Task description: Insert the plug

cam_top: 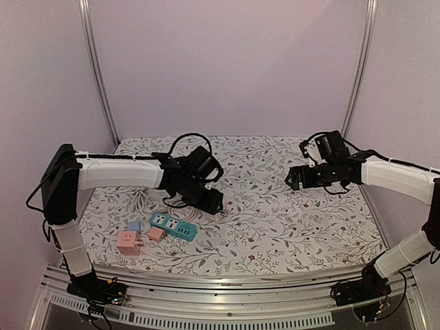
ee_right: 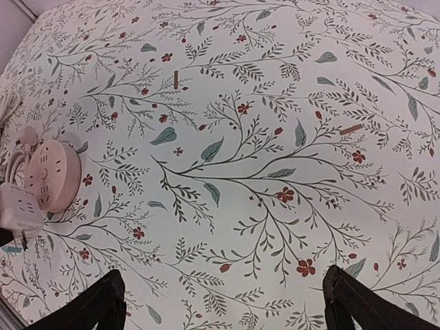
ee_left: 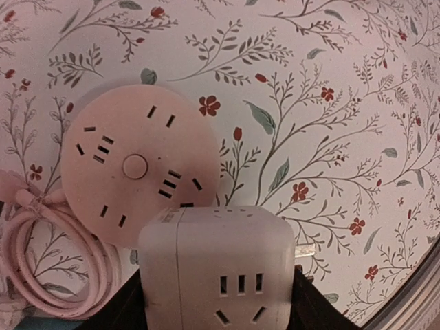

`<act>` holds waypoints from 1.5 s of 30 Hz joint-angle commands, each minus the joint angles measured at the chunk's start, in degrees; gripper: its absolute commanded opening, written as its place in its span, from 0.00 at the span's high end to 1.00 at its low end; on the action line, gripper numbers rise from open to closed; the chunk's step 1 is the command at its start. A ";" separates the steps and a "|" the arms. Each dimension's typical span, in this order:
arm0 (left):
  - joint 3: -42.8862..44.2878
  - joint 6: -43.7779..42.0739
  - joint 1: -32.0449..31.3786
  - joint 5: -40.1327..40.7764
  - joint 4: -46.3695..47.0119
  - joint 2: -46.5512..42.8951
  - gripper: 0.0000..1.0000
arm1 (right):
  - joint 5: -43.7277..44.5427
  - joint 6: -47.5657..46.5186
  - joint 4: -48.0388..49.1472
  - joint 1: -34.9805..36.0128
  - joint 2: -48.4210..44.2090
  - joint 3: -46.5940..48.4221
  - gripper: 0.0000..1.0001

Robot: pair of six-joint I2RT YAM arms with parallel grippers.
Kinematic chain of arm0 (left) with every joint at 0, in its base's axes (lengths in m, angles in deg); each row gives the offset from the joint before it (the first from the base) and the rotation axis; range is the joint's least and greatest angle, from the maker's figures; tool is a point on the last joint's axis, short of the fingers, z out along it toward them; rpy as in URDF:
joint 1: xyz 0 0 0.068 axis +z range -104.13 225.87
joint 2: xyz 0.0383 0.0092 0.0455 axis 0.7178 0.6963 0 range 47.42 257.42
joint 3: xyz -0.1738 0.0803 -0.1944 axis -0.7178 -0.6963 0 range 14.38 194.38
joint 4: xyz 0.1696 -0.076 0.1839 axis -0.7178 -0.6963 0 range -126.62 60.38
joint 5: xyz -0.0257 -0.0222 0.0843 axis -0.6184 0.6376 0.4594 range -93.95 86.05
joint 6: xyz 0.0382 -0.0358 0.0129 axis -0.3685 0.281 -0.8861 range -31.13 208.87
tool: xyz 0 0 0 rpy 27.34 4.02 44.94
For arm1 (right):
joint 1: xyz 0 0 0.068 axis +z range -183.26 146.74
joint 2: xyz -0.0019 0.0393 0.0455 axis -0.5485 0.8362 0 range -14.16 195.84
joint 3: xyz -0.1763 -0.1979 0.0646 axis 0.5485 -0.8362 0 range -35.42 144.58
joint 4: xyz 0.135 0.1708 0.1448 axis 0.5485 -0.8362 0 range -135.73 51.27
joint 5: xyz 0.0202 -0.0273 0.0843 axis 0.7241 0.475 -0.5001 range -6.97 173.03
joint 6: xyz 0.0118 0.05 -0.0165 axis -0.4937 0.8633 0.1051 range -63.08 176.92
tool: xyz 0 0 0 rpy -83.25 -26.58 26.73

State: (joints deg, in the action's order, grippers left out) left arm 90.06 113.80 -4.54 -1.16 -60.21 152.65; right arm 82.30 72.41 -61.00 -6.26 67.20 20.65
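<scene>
My left gripper (ee_left: 220, 309) clamps the white cube plug (ee_left: 216, 254) right by the round pink socket (ee_left: 134, 168); my right gripper (ee_right: 223, 302) gapes wide, empty

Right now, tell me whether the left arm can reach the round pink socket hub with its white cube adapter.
Probably yes: the left gripper holds the white cube adapter right beside the round pink socket hub, nothing between them.

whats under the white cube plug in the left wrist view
The round pink socket lies beneath the white cube plug, on the flowered cloth. Its near edge and any slots there are covered.
</scene>
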 commanded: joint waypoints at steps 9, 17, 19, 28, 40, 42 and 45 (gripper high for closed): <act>6.50 3.64 -6.74 -1.05 -8.07 6.73 0.60 | 2.08 1.82 -0.40 0.61 -4.72 -4.11 0.01; 5.31 7.97 -10.93 1.92 -8.93 7.19 0.60 | 1.89 2.22 0.63 0.84 -4.46 -5.32 0.01; 4.39 8.73 -11.27 2.46 -7.44 7.95 0.60 | 1.46 2.38 1.64 0.93 -4.38 -5.96 0.01; -1.01 10.63 -11.93 2.25 -0.62 8.15 0.41 | -2.32 1.81 4.35 2.07 -2.06 -6.57 0.01; -6.69 8.56 -12.17 1.72 4.44 0.68 0.01 | -6.44 0.65 9.48 4.07 -1.76 -7.74 0.01; -7.78 7.72 -12.02 1.50 4.97 -1.40 0.00 | -6.82 0.26 10.49 4.87 -1.90 -8.13 0.01; -10.77 6.92 -11.38 1.08 6.61 -5.06 0.01 | -6.91 -0.39 12.50 6.80 -2.38 -8.94 0.01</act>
State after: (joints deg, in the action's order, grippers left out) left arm 82.08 122.70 -16.10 0.74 -56.78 153.04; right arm 76.77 73.31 -52.12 -1.89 65.10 13.42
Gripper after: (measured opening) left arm 0.992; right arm 0.988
